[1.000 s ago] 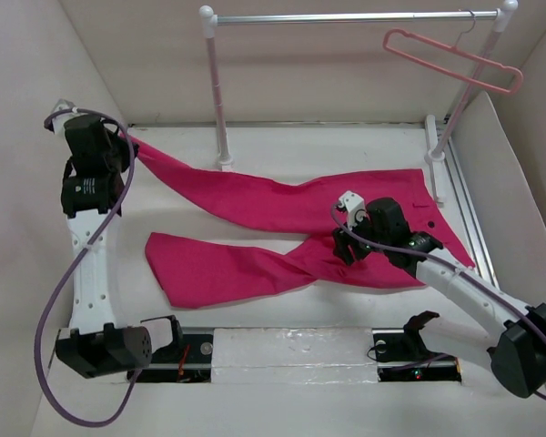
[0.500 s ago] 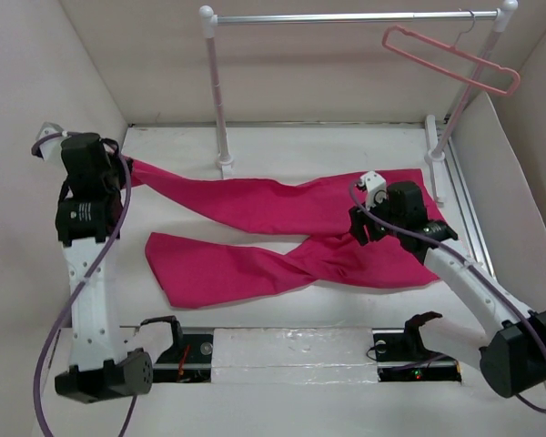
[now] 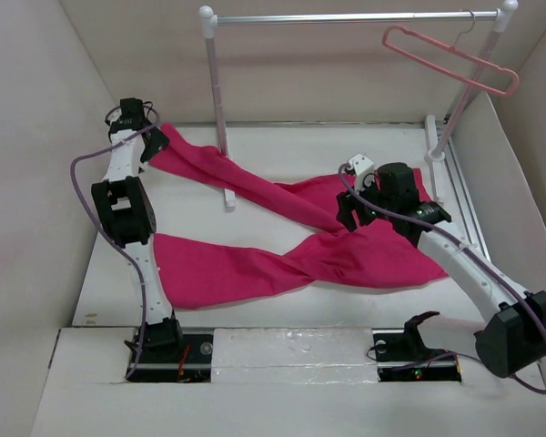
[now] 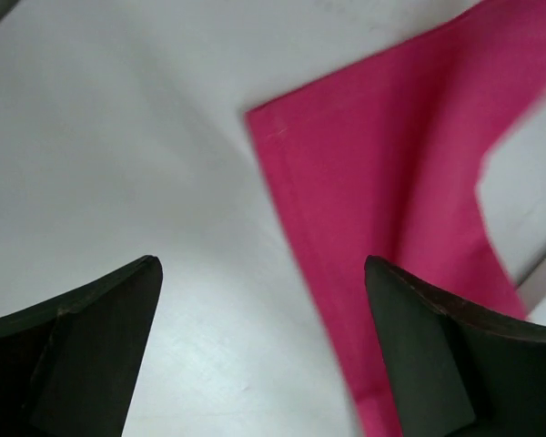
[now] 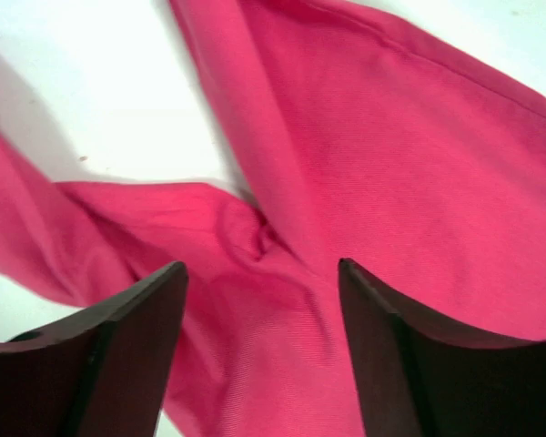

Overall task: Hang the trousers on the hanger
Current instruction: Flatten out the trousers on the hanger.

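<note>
The trousers (image 3: 255, 269) lie spread flat over the middle of the worktop (image 3: 346, 146), not on the hanger. One leg runs from the upper left of the top view down toward the centre. The other leg stretches from the lower left, and the two cross just left of the waist part, which lies at centre right. The hanger (image 3: 510, 88) hangs by its hook at the right end of the clothes rail (image 3: 346, 16), in the upper right of the frame, tilted and well apart from the trousers. The foot of the rail's left post shows just beside the upper leg.

The left hand (image 3: 153, 144) is in the upper left of the top view, at the end of the upper leg. In the left wrist view the left hand (image 4: 259, 273) stands wide apart with nothing between its fingers. Bare worktop (image 4: 118, 137) fills most of that frame, and the hemmed corner of the trousers (image 4: 391, 164) lies in the upper right.

The right hand (image 3: 350, 217) hangs over the cloth near the crossing of the legs, right of centre. In the right wrist view the right hand (image 5: 262, 269) is also spread wide and grips nothing. Rumpled folds of the trousers (image 5: 419, 182) lie below it, and a patch of white worktop (image 5: 73, 91) shows in the upper left.
</note>
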